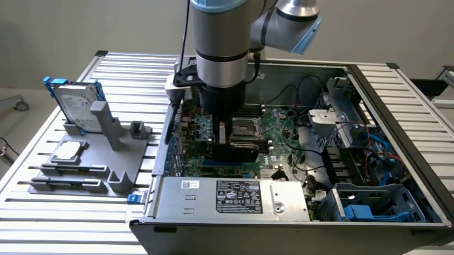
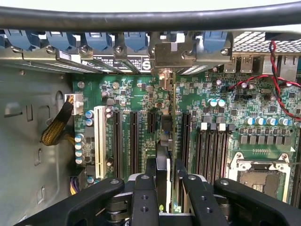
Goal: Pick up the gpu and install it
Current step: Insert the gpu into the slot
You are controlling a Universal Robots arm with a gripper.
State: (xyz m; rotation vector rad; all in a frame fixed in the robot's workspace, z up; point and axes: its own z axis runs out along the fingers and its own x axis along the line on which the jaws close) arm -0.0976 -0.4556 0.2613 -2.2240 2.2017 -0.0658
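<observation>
My gripper (image 1: 228, 142) reaches down inside the open computer case (image 1: 397, 106), over the green motherboard (image 2: 127, 94). In the wrist view the gpu (image 2: 163, 141) stands edge-on between my two black fingers (image 2: 143, 193), thin and dark, running along an expansion slot. Its silver end bracket (image 2: 171, 54) sits at the case's rear wall among the slot covers. The gripper (image 2: 164, 178) is shut on the gpu. Whether the card's edge is pressed fully into the slot is hidden by the card itself.
Black expansion slots (image 2: 133, 141) and a white slot (image 2: 99, 141) flank the card. Memory slots (image 2: 211, 146), the CPU socket (image 2: 256, 174) and red wires (image 2: 277, 80) lie close by. Outside the case, a grey fixture (image 1: 92, 170) carries the hard drive (image 1: 74, 103) and a CPU chip (image 1: 69, 151).
</observation>
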